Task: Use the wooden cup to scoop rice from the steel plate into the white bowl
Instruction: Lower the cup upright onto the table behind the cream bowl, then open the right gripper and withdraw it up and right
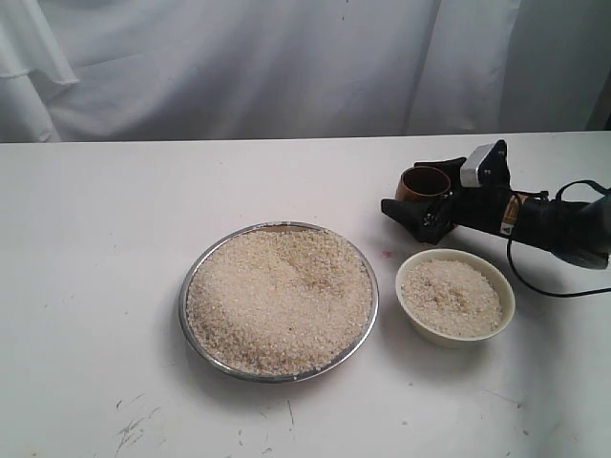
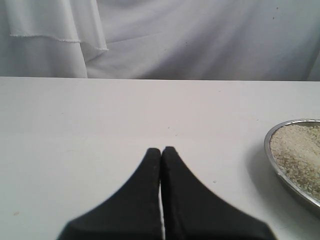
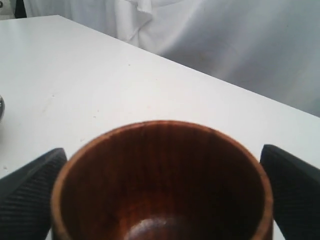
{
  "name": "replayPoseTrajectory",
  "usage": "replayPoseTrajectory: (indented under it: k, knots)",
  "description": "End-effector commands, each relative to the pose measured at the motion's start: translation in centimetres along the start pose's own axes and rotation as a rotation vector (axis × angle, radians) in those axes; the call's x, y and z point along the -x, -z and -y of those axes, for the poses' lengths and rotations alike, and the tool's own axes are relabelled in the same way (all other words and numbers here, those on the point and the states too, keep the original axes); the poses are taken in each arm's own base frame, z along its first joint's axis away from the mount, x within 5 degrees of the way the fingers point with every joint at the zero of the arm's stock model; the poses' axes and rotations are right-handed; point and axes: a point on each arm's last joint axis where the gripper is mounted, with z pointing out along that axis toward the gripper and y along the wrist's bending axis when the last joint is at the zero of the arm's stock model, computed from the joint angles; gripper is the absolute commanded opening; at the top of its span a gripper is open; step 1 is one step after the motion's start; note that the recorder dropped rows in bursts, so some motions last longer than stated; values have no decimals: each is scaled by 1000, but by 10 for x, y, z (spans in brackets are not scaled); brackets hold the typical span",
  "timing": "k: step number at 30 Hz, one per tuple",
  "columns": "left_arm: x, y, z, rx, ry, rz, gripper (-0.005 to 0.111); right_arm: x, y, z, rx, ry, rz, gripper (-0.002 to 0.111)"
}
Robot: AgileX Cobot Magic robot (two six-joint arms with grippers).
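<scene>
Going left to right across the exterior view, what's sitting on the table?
steel plate heaped with rice → white bowl. The wooden cup stands farther back within the bowl's span, so it's left out.

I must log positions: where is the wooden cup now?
In the exterior view the wooden cup stands upright on the right side, between the fingers of the right gripper, just beyond the white bowl.

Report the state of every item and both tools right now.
Steel plate, heaped with rice.
White bowl, nearly full of rice.
Wooden cup, upright on the table, empty.
Right tool, open, straddling the cup.
Left tool, shut, empty.
</scene>
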Motion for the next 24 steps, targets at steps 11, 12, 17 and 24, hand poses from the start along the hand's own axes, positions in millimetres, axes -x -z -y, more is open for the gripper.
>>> replayPoseTrajectory:
  k: [11, 12, 17, 24]
  knots:
    - [-1, 0, 0, -2, 4, 7, 0, 108, 12, 0, 57, 173, 72, 92]
    - [-1, 0, 0, -2, 4, 7, 0, 127, 17, -2, 67, 189, 109, 89]
    - [-1, 0, 0, -2, 4, 7, 0, 187, 42, -13, 138, 126, 116, 71]
    - [-1, 0, 0, -2, 4, 7, 0, 207, 61, -30, 243, 33, -93, 28]
